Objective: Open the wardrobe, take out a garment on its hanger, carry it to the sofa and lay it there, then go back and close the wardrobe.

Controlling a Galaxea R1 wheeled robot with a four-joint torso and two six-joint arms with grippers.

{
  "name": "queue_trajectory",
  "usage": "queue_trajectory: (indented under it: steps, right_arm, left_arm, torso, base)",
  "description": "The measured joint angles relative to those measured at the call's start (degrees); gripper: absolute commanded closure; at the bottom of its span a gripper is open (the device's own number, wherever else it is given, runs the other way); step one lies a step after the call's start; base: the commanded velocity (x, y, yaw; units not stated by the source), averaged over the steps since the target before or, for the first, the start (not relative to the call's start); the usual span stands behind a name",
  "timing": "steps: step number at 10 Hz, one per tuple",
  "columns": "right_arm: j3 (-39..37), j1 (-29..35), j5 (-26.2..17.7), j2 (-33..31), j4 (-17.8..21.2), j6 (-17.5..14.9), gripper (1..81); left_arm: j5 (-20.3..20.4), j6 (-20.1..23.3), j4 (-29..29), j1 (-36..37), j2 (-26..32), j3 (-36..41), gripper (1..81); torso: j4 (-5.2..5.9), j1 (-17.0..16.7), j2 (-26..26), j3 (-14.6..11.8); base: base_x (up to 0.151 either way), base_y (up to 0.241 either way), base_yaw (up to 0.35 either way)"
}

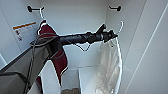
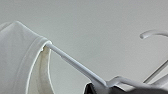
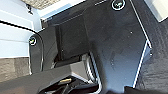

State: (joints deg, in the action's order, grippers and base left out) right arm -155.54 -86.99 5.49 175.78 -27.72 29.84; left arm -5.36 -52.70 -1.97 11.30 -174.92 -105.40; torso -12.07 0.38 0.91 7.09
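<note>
Shirt (image 1: 110, 66) hangs inside the open wardrobe (image 1: 75, 17), right side, on a white hanger (image 1: 119, 30); the hook curves up below the right wall peg (image 1: 115, 8). Left end effector (image 1: 113, 35) reaches in from the left to the hanger neck; it grips the hanger. In the left wrist view, the hanger arm runs into the shirt collar. Maroon jacket (image 1: 53, 47) hangs at left, warning label (image 1: 24, 30) on the left wall.
</note>
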Motion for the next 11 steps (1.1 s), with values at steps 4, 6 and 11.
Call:
queue_trajectory:
  steps: [4, 6, 11]
  right_arm:
    - [0.0, 0.2, 0.1, -0.1, 0.0, 0.0, 1.0]
    - [0.0, -0.1, -0.1, -0.1, 0.0, 0.0, 1.0]
    - [0.0, -0.1, -0.1, -0.1, 0.0, 0.0, 1.0]
  left_arm:
    - [0.2, 0.0, 0.0, -0.1, 1.0, 0.9, 81.1]
    - [0.2, 0.0, 0.0, -0.2, 2.3, 2.0, 81.1]
    - [1.1, 0.0, -0.1, -0.3, 7.8, 6.5, 81.1]
  torso:
    - [0.00, 0.0, 0.0, 0.0]
    - [0.00, 0.0, 0.0, 0.0]
    - [0.00, 0.0, 0.0, 0.0]
  base:
    - [-0.120, 0.000, 0.000]
    - [-0.123, 0.000, 0.000]
    - [-0.123, 0.000, 0.000]
